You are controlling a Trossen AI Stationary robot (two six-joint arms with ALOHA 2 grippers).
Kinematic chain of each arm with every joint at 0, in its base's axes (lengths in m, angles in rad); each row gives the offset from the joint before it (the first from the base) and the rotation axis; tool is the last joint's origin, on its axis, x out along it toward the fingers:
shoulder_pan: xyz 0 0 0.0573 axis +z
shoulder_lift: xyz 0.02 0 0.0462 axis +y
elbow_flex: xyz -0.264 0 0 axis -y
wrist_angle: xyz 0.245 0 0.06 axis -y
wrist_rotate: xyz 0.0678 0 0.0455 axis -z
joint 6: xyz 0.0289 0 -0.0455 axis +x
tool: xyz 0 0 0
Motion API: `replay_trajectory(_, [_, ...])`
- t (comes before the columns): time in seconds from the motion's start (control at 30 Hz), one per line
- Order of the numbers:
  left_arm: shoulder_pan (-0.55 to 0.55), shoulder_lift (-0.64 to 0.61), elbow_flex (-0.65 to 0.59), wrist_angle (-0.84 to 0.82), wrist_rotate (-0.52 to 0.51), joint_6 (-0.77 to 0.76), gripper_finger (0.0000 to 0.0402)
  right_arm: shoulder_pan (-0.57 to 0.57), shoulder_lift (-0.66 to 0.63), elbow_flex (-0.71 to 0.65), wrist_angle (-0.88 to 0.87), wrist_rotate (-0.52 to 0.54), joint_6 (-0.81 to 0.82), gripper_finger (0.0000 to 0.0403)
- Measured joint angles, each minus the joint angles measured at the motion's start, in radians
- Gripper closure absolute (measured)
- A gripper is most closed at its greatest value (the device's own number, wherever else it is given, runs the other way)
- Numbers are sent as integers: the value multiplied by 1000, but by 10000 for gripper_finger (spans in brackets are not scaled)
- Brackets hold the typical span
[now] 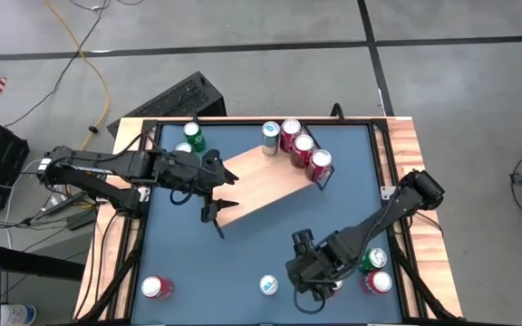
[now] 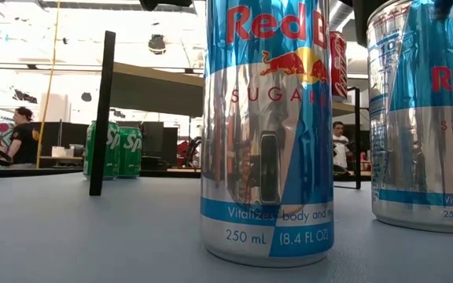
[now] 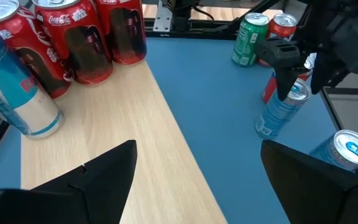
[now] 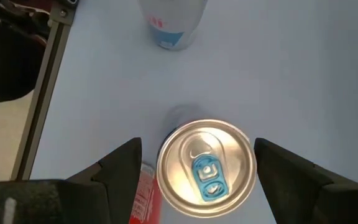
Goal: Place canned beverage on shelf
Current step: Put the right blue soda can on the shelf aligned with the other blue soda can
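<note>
Can stands between the open right end effector fingers, its base hidden.

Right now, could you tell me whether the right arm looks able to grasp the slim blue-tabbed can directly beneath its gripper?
Probably yes: the right gripper is open, its fingers either side of the can, nothing between them.

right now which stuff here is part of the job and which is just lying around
Job: shelf; the cans on it; blue can under the open right claw; open left claw over the shelf.

Lying about: black speckled box; yellow cable.
</note>
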Motion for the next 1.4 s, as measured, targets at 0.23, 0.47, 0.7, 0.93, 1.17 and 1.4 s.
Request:
replay_trajectory(0.23, [0,0,0,0,-15,0,72,0,0,0,-9,1,-1,113])
replay_trajectory(0.47, [0,0,0,0,-25,0,72,-3,1,-71,27,1,5,146])
replay_trajectory(0.7, [0,0,0,0,-26,0,72,-10,-6,-83,49,0,-1,205])
replay_trajectory(0.93, [0,0,0,0,-26,-5,72,-16,0,-32,22,5,-64,205])
replay_trajectory(1.17, [0,0,0,-1,-26,-4,72,-62,-1,83,-152,23,-159,205])
replay_trajectory(1.4, [0,0,0,-1,-26,7,72,-152,-34,250,-338,24,-302,203])
